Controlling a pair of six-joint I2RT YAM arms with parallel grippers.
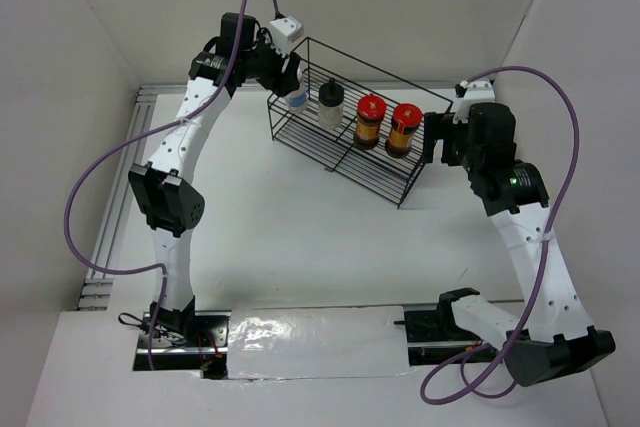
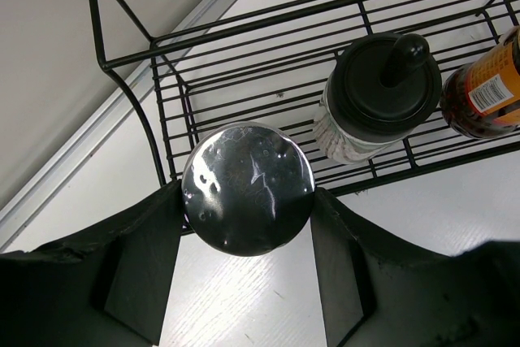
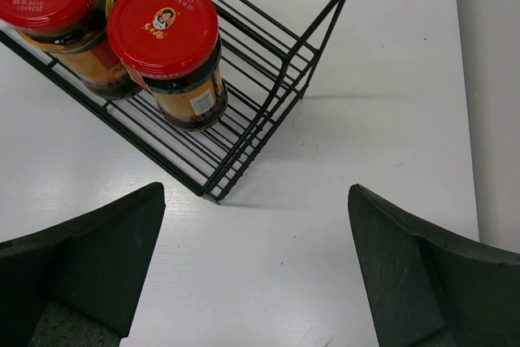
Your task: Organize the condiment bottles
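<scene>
Left arm (image 1: 180,142) stretches far forward, left hand (image 1: 289,80) clamped on a grey-capped jar (image 2: 248,186). Right arm (image 1: 535,237) bends inward, right hand (image 3: 253,205) spread wide, empty.

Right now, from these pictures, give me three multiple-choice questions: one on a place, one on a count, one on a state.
1. The red-lidded jars stand: A inside the rack, side by side; B behind it; C in front of it.
2. How many jars have black lids? A two; B one; C three.
3. The right end effector is: A closed on a jar; B closed on the rack; C open and empty.
Answers: A, both sit on the rack's wires; B, only the pale jar has one; C, its jaws stand wide apart over bare table.
</scene>
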